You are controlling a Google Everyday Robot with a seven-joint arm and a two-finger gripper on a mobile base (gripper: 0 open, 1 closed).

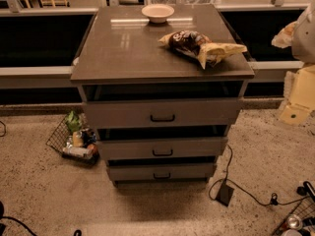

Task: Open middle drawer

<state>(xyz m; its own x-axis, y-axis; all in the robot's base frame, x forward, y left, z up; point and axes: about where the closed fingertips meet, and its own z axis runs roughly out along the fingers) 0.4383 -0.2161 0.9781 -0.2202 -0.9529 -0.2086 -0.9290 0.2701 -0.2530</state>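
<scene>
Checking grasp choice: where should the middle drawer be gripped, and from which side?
Probably best to grip the middle drawer by its centre bar handle, coming straight from the front: the panel is otherwise flat. The gripper is at the right edge, apart from it.

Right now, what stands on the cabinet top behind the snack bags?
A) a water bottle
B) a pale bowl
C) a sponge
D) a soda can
B: a pale bowl stands near the back edge of the cabinet top, behind the snack bags; the gripper is at the far right, apart from the middle drawer.
</scene>
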